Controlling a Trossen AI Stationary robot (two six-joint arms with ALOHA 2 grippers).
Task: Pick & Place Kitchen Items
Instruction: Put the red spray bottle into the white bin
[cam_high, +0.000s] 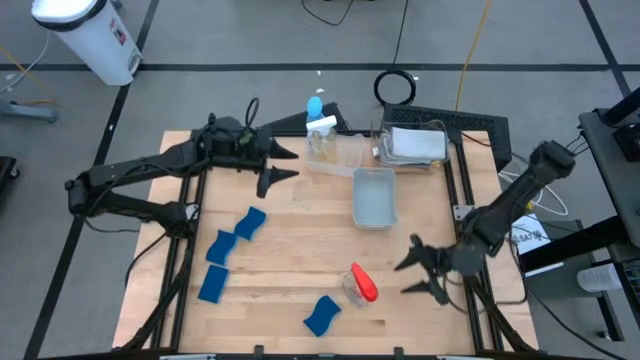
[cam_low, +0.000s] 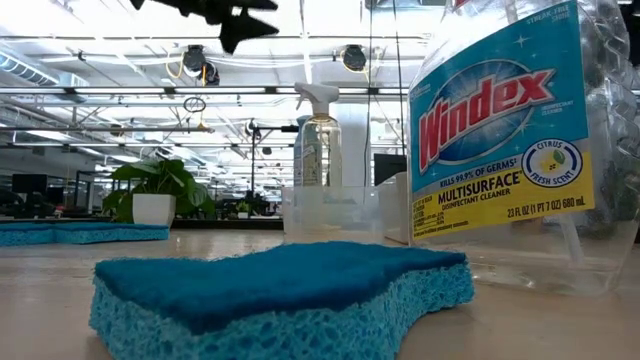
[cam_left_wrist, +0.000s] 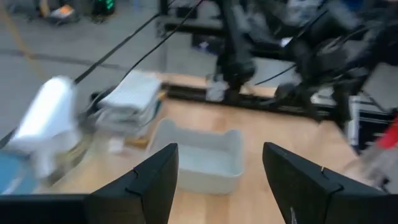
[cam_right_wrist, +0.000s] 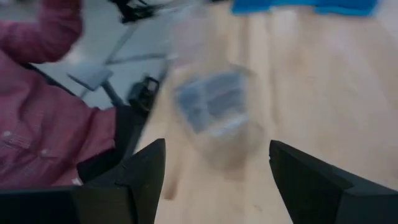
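Note:
A clear bottle with a red top (cam_high: 360, 283) stands upright near the table's front; it is the big labelled bottle (cam_low: 510, 130) in the low view. My right gripper (cam_high: 403, 278) stands open just right of it, fingers toward the blurred bottle (cam_right_wrist: 217, 118). Several wavy blue sponges lie flat: one (cam_high: 322, 315) at the front, the others (cam_high: 222, 247) at the left. My left gripper (cam_high: 292, 164) is open above the table's far left, facing a clear bin (cam_left_wrist: 199, 158). Bottles with a blue top (cam_high: 316, 105) and a white top (cam_low: 318, 140) stand upright at the back.
A clear bin (cam_high: 374, 196) sits mid-table. Folded grey cloths (cam_high: 415, 145) lie stacked at the far right. A potted plant (cam_low: 160, 190) stands at the back left in the low view. A person in a red shirt (cam_right_wrist: 37, 93) is beside the table.

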